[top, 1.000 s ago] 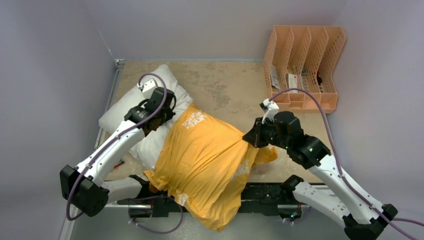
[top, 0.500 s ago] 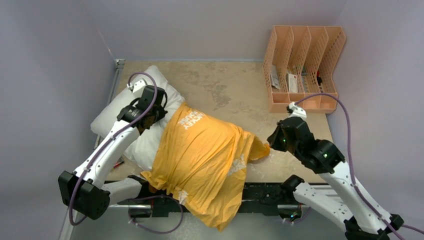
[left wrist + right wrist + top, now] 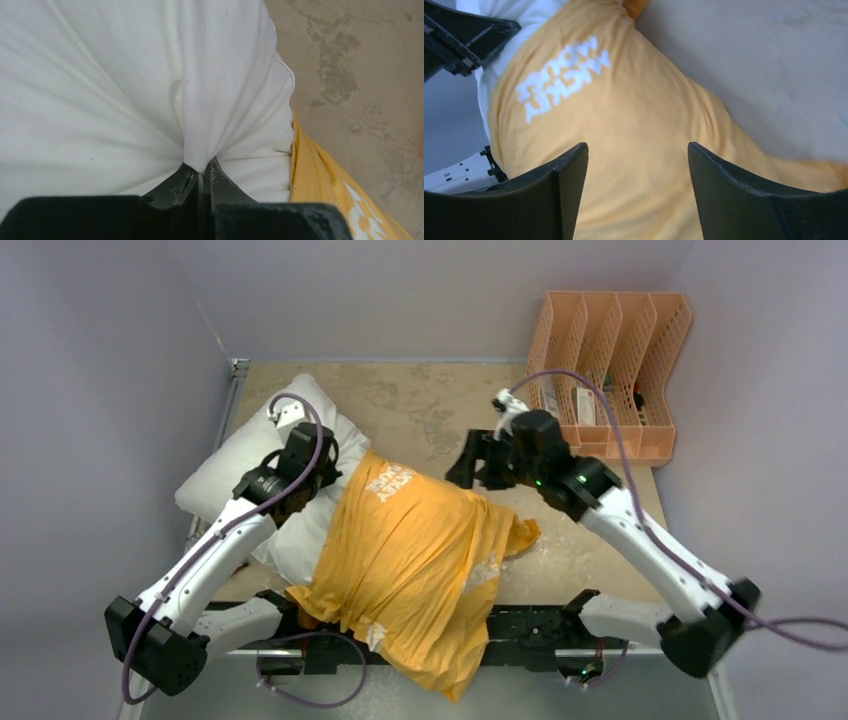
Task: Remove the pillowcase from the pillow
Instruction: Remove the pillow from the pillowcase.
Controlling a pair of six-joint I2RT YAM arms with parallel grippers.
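Over table (image 3: 430, 405) | left jaws clamped on pillow (image 3: 125, 90) (bunched fold) | right jaws apart above pillowcase (image 3: 624, 150)

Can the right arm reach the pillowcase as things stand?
Probably yes: its open jaws hover right over the pillowcase, with nothing in between; the left jaws pinch the pillow, off to the side.

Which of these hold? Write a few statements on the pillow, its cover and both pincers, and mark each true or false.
1. The left pincer is shut on the pillow. True.
2. The right pincer grips the pillowcase. False: it is open and holds nothing.
3. The pillowcase is wholly off the pillow. False: only the pillow's far left end sticks out.
4. White lettering shows on the pillowcase. True.
5. The organiser stands at the far left corner. False: far right.
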